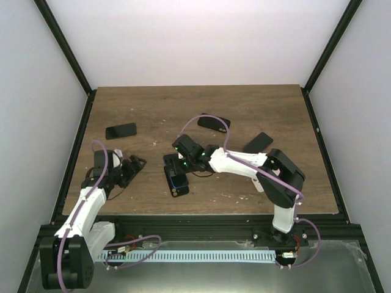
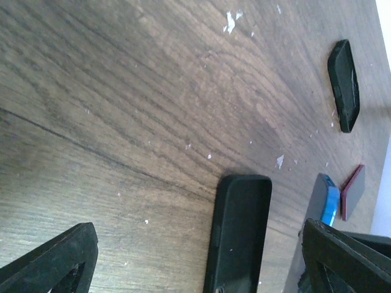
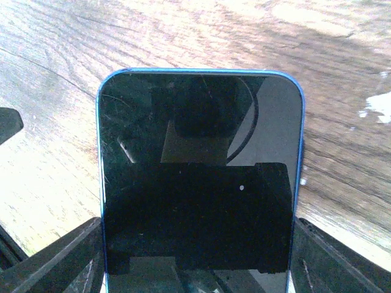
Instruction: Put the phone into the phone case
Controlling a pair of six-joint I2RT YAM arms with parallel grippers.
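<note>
Just left of centre in the top view, the phone [image 1: 178,182] shows its blue rim at the tip of the right arm. In the right wrist view its dark screen fills the gap, and the right gripper [image 3: 198,244] clamps it by both long sides. It hangs just above the table.

The black phone case [image 2: 239,229] lies flat at the lower middle of the left wrist view. It sits just left of the phone's blue edge, with a strip of wood between them. The left gripper [image 2: 198,227] stands wide and holds nothing; the case shows between its fingers and touches neither.

Three dark slabs [image 1: 121,130] lie further up the top view, at upper left, top centre and right of centre. Bare wood runs between them. The left gripper sits close to the table's left edge.
</note>
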